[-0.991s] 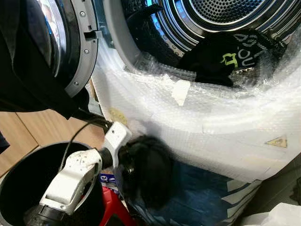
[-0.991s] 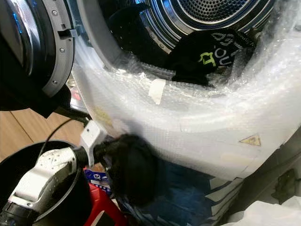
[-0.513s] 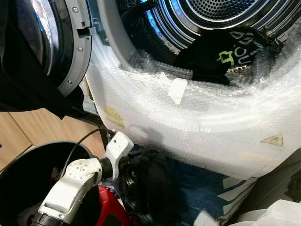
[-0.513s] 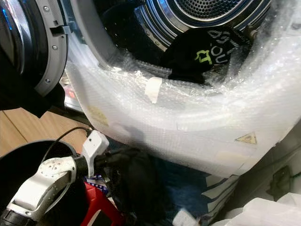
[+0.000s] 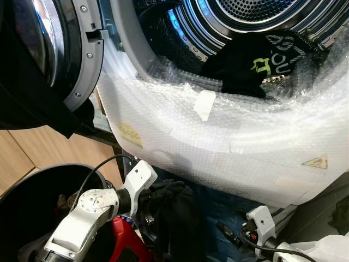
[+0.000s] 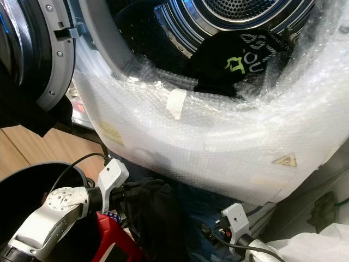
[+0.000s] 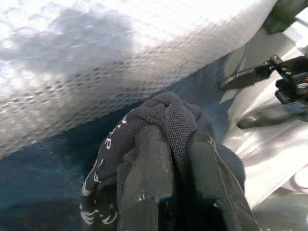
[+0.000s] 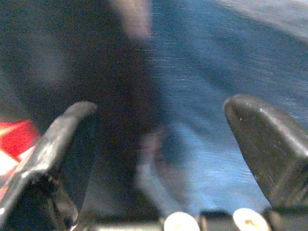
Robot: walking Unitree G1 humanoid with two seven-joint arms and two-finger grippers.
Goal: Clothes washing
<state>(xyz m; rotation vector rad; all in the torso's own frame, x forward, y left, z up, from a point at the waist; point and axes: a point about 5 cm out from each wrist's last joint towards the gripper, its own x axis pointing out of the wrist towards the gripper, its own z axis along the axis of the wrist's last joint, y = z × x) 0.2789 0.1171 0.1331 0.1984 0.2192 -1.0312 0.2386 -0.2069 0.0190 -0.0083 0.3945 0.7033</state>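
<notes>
Head views: left end effector (image 5: pixel 146 203) pinches a black garment (image 5: pixel 173 210) low beside the bucket (image 5: pixel 32 188), below the bubble-wrapped washer rim (image 5: pixel 229 131), likely for lifting into the drum (image 5: pixel 240 16).
Left wrist: mesh cloth clamped between fingers (image 7: pixel 147 168).
Right wrist: right end effector (image 8: pixel 163 144) spread, nothing held.

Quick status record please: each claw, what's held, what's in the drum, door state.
left claw: shut on black garment, low, in front of the washer
right claw: open, low, facing the garment and blue fabric
drum: black printed garment lying at its lip
door: open
bubble wrap: covers washer front
black bucket: beside left arm
</notes>
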